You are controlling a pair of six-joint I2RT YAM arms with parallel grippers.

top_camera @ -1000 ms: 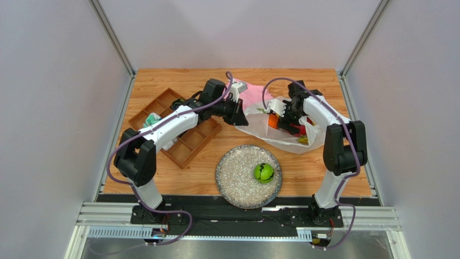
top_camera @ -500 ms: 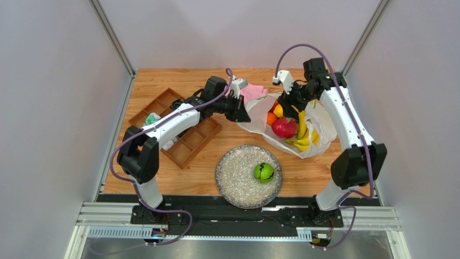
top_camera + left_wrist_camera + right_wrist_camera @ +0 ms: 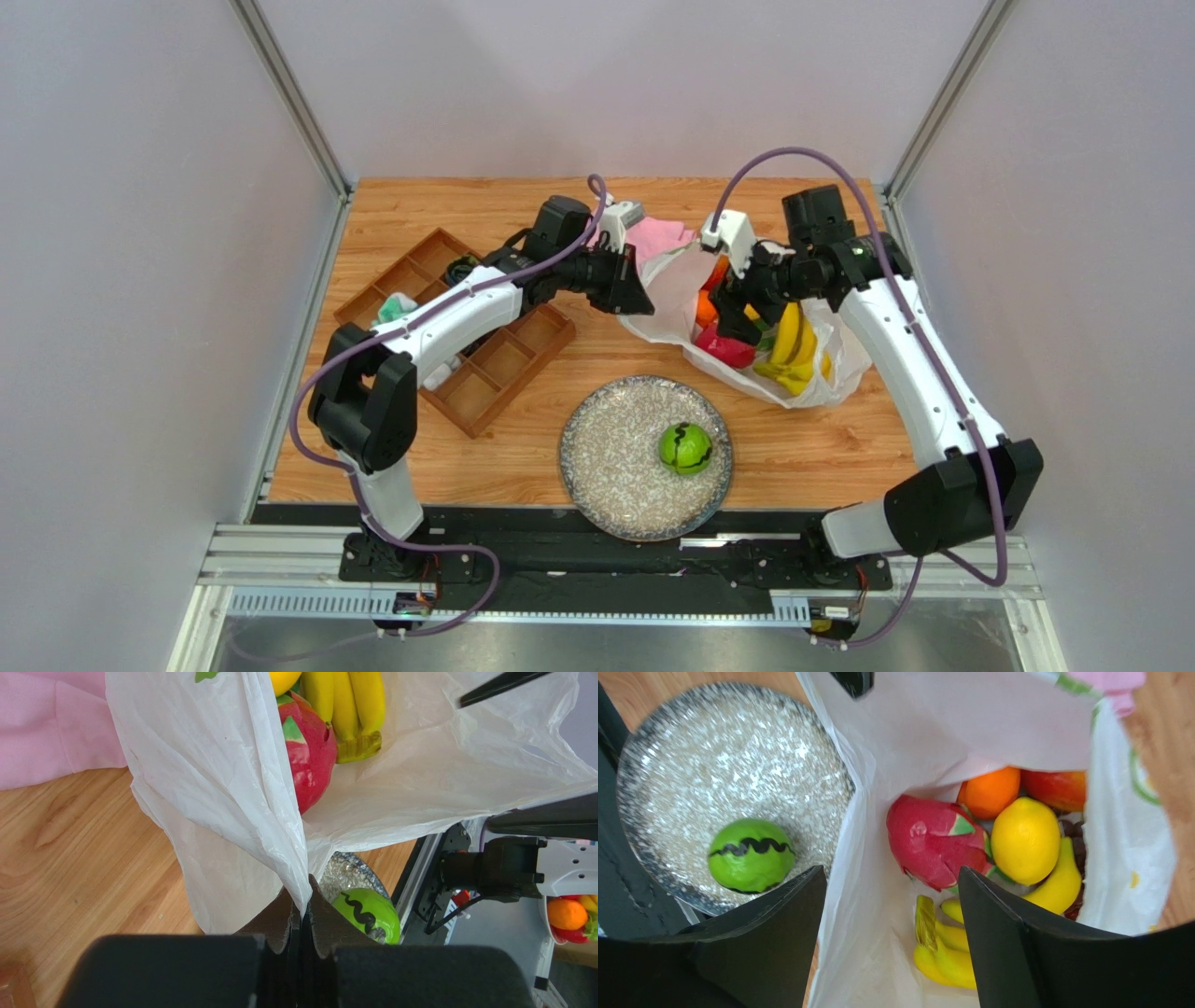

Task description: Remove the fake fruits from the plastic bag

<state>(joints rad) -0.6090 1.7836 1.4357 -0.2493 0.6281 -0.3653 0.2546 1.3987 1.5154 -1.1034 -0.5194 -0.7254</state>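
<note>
At the bag mouth, your left gripper (image 3: 302,913) is clamped on the plastic bag (image 3: 210,777) rim, and your right gripper (image 3: 891,885) hangs spread above it, empty. Inside you can see the dragon fruit (image 3: 934,843), lemon (image 3: 1025,840), orange (image 3: 990,791) and bananas (image 3: 941,948); the grapes (image 3: 1076,829) are mostly hidden. The green fruit (image 3: 751,854) sits on the plate (image 3: 703,756).

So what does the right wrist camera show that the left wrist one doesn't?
Only the right wrist view shows the dark grapes beside the lemon, and the right gripper open over the bag. Only the left wrist view shows the left gripper pinched shut on the plastic bag edge. Both show the dragon fruit, bananas, and green fruit on the plate.
</note>
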